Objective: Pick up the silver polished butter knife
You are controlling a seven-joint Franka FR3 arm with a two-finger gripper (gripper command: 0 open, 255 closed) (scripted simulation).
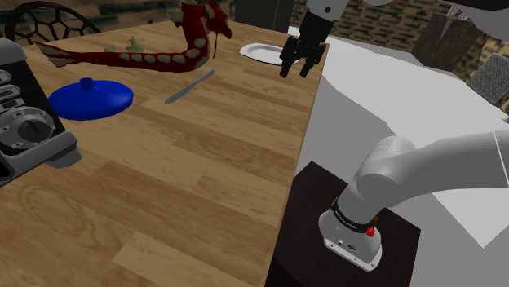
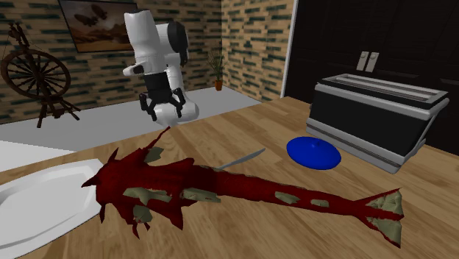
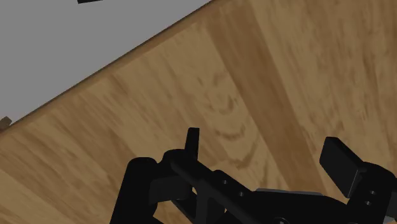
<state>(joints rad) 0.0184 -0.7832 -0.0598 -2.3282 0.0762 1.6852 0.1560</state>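
Hovering gripper [image 1: 298, 72] [image 2: 163, 114] [image 3: 264, 149]: above the table's edge, well apart from the blue dish [image 1: 90, 98] [image 2: 314, 152], on the far side of the knife from it.
Fingers [image 3: 193, 137]: apart, clasping nothing; in the wrist view bare wood shows between them.
Knife [image 1: 190, 86] [image 2: 245, 157]: grey and slim, flat on the table, near the blue dish and apart from it, between the dish and the gripper.
Blue dish: round, low dome with a small knob, resting on the table [image 1: 188, 187] [image 2: 294, 235] [image 3: 286, 63].
Dragon [image 1: 122, 57] [image 2: 213, 184]: dark red with pale patches, stretched along the table, its tail passing near the blue dish.
Appliance [image 1: 24, 122] [image 2: 375, 110]: black and silver, just beside the blue dish, on the side away from the knife.
Plate [image 1: 263, 52] [image 2: 37, 199]: white, well apart from the blue dish, beyond the knife.
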